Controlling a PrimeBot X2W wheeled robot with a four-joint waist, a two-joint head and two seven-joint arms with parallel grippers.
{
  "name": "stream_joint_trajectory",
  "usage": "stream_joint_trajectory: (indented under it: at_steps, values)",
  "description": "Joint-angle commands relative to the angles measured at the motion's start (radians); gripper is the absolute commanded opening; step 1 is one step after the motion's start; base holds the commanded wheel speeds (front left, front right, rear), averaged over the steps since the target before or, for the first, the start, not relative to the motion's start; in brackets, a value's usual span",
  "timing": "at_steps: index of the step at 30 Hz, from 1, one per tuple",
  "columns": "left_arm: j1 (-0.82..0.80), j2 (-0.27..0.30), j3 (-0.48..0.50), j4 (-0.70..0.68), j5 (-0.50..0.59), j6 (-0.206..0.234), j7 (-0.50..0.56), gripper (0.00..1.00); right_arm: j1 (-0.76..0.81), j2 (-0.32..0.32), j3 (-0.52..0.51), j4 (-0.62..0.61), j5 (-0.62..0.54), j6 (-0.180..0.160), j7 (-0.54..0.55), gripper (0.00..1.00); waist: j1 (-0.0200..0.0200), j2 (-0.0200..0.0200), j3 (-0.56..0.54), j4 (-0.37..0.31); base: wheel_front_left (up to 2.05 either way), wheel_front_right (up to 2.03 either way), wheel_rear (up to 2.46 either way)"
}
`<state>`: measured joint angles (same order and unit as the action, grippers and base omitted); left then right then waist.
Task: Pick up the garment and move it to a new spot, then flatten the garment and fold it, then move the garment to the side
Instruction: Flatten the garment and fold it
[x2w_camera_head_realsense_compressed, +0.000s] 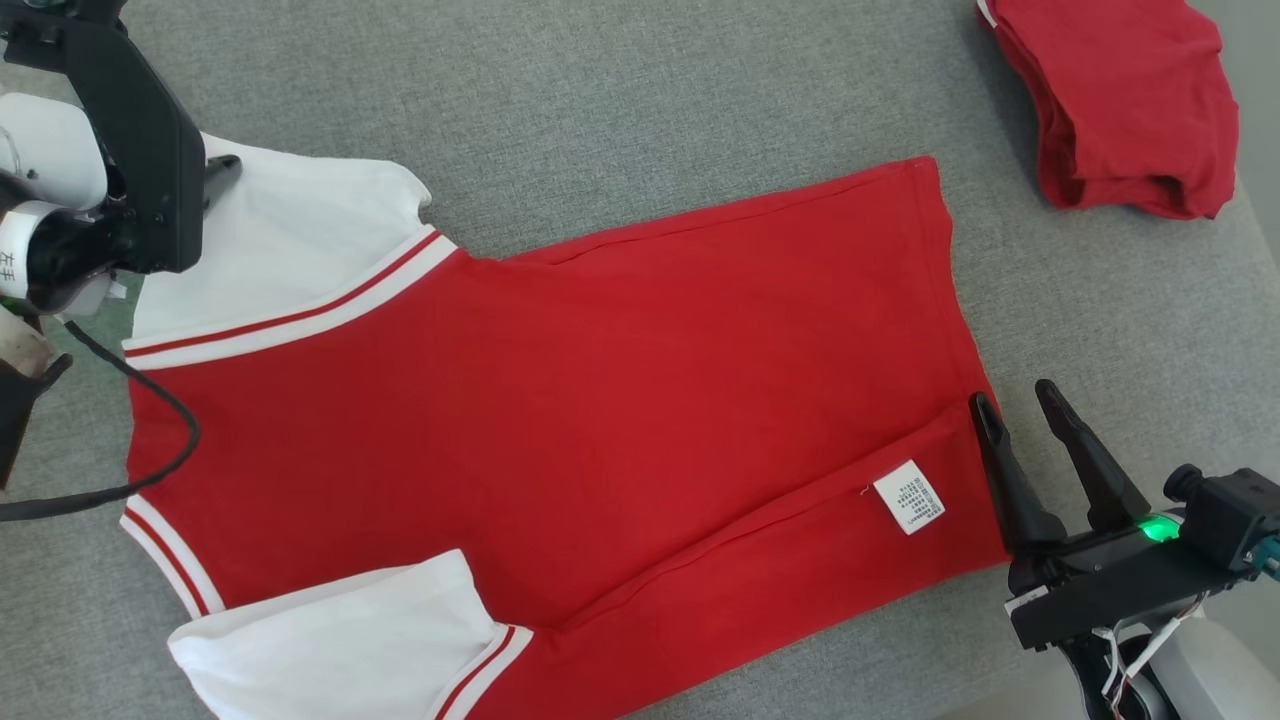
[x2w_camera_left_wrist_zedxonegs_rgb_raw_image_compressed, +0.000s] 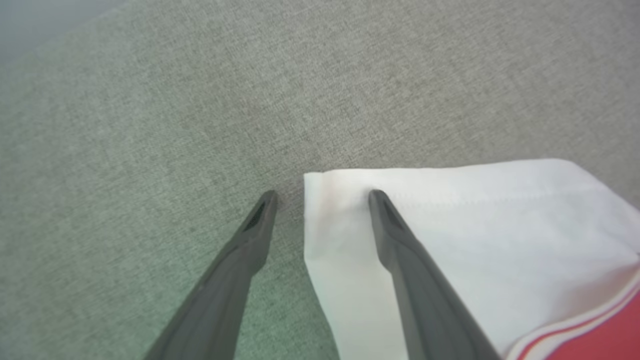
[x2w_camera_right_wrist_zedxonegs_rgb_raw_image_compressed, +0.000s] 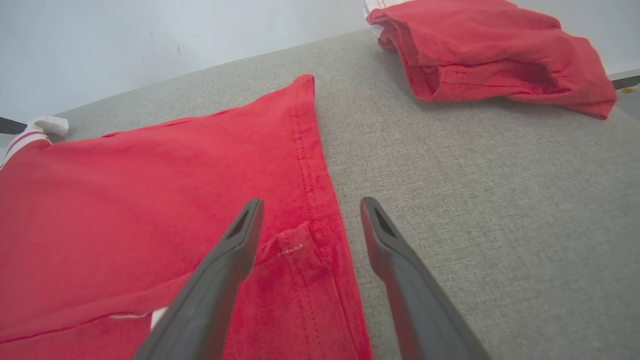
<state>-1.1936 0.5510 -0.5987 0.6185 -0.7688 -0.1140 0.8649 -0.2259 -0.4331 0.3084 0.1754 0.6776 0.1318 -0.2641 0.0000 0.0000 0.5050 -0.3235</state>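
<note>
Altogether two red garments — one spread shirt (x2w_camera_head_realsense_compressed: 560, 400), one bundle (x2w_camera_head_realsense_compressed: 1120, 100).

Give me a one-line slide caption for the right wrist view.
Open right gripper straddles the hem of the spread red shirt; a second red garment lies folded beyond on grey fabric.

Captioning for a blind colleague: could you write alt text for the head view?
A red shirt with white sleeves lies spread on a grey surface. The open right gripper sits at its hem, the left gripper at a sleeve; another red garment lies upper right.
</note>
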Motion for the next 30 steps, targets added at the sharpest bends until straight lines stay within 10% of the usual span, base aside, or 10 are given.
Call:
stream_joint_trajectory:
  at_steps: [1, 2, 13, 30]
  values:
    - [-0.007, 0.001, -0.006, 0.01, 0.009, -0.001, -0.002, 0.25, -0.014, 0.001, 0.003, 0.002, 0.004, -0.003, 0.0, 1.0, 0.0, 0.0, 0.001, 0.003, 0.0, 0.0, 0.0]
    - [-0.009, 0.0, -0.009, 0.011, 0.009, -0.003, -0.005, 0.0, -0.017, -0.001, 0.005, 0.001, 0.004, -0.003, 0.0, 1.0, 0.0, 0.0, 0.001, 0.004, 0.0, 0.0, 0.0]
    - [-0.018, -0.003, -0.023, 0.033, -0.01, -0.015, -0.097, 0.0, -0.167, -0.045, 0.074, 0.055, 0.047, -0.003, 0.065, 1.0, 0.0, 0.0, -0.015, 0.009, 0.0, 0.0, 0.0]
    - [-0.024, 0.022, -0.103, 0.001, -0.056, -0.016, -0.119, 0.0, -0.736, 0.175, -0.024, 0.516, -0.268, -0.003, 0.806, 1.0, 0.0, 0.0, -0.042, 0.041, 0.0, 0.0, 0.0]
